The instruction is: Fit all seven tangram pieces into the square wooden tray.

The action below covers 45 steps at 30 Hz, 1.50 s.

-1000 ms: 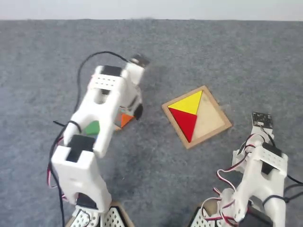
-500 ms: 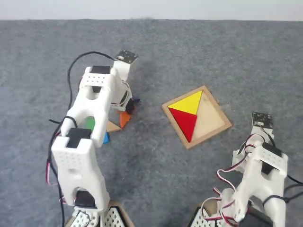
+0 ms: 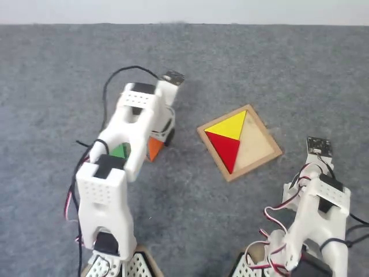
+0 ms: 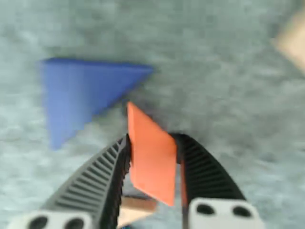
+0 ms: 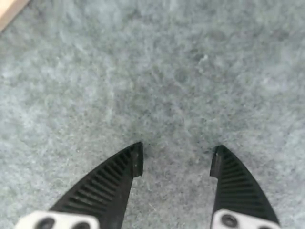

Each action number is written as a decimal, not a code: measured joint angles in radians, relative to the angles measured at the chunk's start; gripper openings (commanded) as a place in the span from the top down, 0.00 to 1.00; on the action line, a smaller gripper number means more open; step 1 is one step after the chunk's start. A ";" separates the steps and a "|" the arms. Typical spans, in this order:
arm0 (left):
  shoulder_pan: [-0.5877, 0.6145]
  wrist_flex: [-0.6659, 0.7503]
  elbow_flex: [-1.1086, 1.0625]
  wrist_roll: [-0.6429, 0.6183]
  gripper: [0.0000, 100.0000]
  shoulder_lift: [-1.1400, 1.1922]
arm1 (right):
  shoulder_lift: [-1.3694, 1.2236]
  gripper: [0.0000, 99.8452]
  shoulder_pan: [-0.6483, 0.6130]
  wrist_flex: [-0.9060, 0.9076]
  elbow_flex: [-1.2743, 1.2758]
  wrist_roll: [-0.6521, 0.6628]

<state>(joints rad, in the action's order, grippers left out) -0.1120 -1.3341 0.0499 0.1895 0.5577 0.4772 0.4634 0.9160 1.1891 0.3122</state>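
The square wooden tray point(image 3: 266, 151) lies right of centre on the grey carpet and holds a yellow triangle point(image 3: 228, 126) and a red triangle point(image 3: 225, 149). My left gripper point(image 4: 152, 145) is closing on an orange piece point(image 4: 151, 162), which also shows under the left arm point(image 3: 154, 148). A blue triangle point(image 4: 81, 90) lies on the carpet just beyond it. A tan piece point(image 4: 136, 208) peeks out below the fingers. A green piece point(image 3: 118, 152) shows through the arm's frame. My right gripper point(image 5: 176, 160) hangs open over bare carpet, at the lower right.
Grey carpet covers the whole table. A corner of the tray point(image 5: 9, 12) shows at the edge of the right wrist view. The two arm bases point(image 3: 115, 262) stand at the near edge.
The left arm swung left, then back right toward the tray, and came down with its fingers closing on the orange piece. The right arm has not moved.
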 measured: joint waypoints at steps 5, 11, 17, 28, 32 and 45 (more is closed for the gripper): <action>-0.086 -0.046 0.002 -0.054 0.99 -0.011 | 0.000 0.75 0.000 0.000 0.000 0.000; -0.129 -0.046 0.025 -0.072 0.99 -0.034 | 0.000 0.75 0.000 0.000 0.000 0.000; -0.129 -0.060 0.029 -0.094 0.99 -0.055 | 0.000 0.75 0.000 0.000 0.000 0.000; -0.201 -0.269 0.026 -0.086 0.89 -0.199 | 0.000 0.75 0.000 0.000 0.000 0.000; -0.172 -0.301 0.026 -0.078 0.86 -0.256 | 0.000 0.75 0.000 0.000 0.000 0.000; -0.157 -0.269 -0.112 -0.025 0.83 -0.345 | 0.000 0.75 0.000 0.000 0.000 0.000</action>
<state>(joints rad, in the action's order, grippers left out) -0.2685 -1.6026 -0.0621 0.1649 0.2125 0.4772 0.4634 0.9160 1.1891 0.3122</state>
